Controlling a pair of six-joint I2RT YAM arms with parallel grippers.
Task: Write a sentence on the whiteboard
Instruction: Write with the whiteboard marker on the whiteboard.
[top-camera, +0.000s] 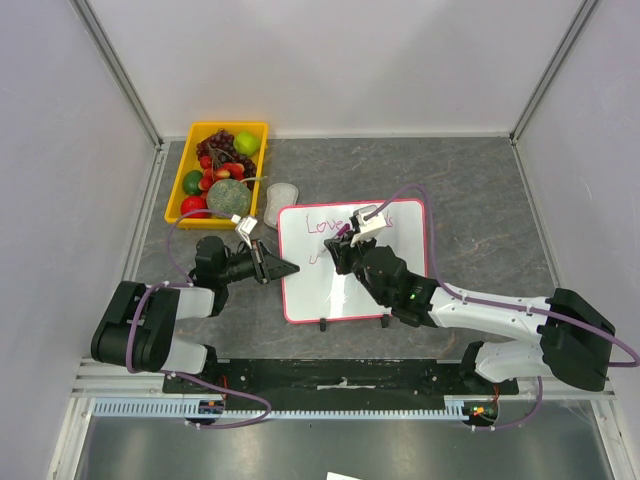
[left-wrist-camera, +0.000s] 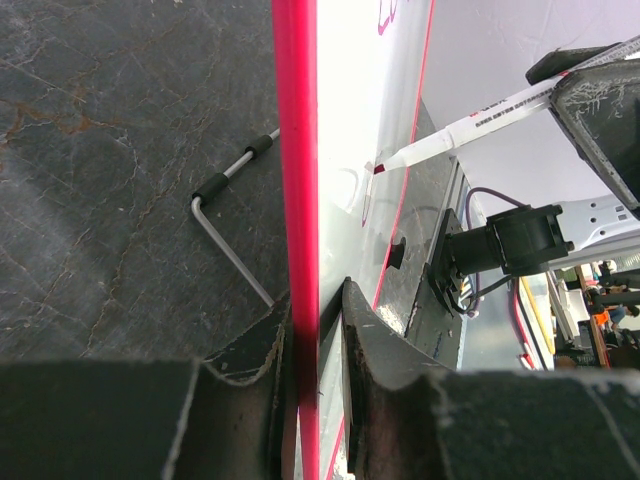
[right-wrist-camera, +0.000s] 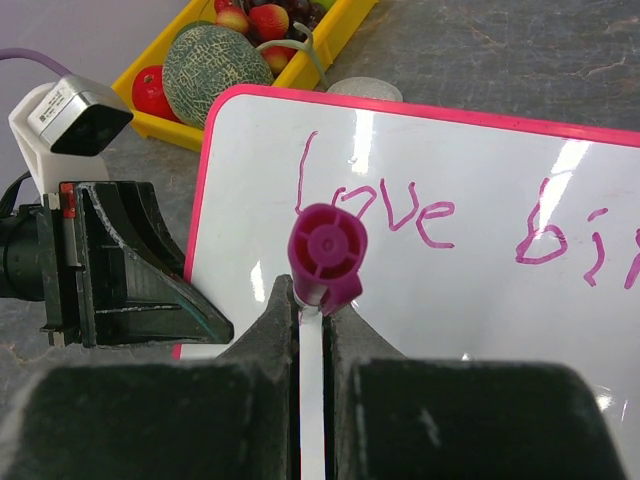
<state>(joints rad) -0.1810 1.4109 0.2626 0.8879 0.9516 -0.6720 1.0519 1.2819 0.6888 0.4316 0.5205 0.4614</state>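
The whiteboard (top-camera: 335, 295) is propped at a slant mid-table, pink-framed. Pink handwriting on it reads "Love" (right-wrist-camera: 380, 205) and then "bi" (right-wrist-camera: 560, 240); the rest is partly hidden by my right arm. My left gripper (top-camera: 285, 268) is shut on the board's left frame edge (left-wrist-camera: 297, 150), one finger on each side. My right gripper (right-wrist-camera: 312, 300) is shut on a white marker with a magenta end cap (right-wrist-camera: 326, 255) and holds it over the board's upper middle (top-camera: 345, 245). In the left wrist view the marker (left-wrist-camera: 470, 128) slants down, with its tip touching or just off the board surface.
A yellow tray (top-camera: 230, 126) of fruit stands at the back left. A small grey pad (top-camera: 283, 193) lies between the tray and the board. The board's two black feet (top-camera: 323, 323) point toward the arm bases. A bent metal wire leg (left-wrist-camera: 225, 210) props the board from behind.
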